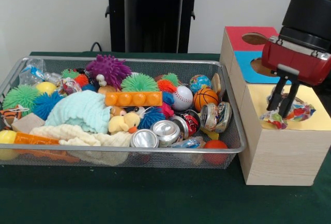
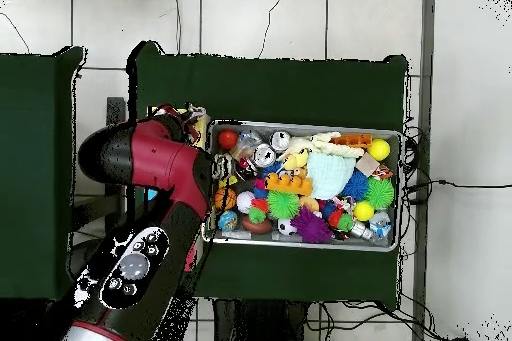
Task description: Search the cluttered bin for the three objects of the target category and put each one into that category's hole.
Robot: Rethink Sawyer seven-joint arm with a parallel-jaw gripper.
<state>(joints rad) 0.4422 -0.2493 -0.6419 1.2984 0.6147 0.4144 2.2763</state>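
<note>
The wire bin [image 1: 15,74] sat at the left, packed almost to its rim with spiky balls, a pale green cloth [image 1: 83,111], a yellow duck [image 1: 123,123], dented cans [image 1: 155,133], a baseball [image 1: 182,98] and a small basketball [image 1: 205,98]. The pile left little bare mesh, so anything lifted from it would probably have had to come straight up to clear the rim.

Just beside the bin's right end stood the wooden box [image 1: 279,157], its top marked in red, blue and yellow patches, each with a hole. It seemed set close so that a carry from bin to hole stayed short.

Over the yellow patch hung the gripper [image 1: 283,100], its two dark fingers [image 1: 277,94] only slightly apart and angled down at a crinkly wrapper [image 1: 289,114] lying in the yellow hole [image 1: 305,111]. Whether the tips were pinching the wrapper or had let it go could not be told. The wrapper sat half over the hole's edge rather than down inside it. Above the box the air was open. In the overhead view the arm [image 2: 160,187] hid most of the box.
</note>
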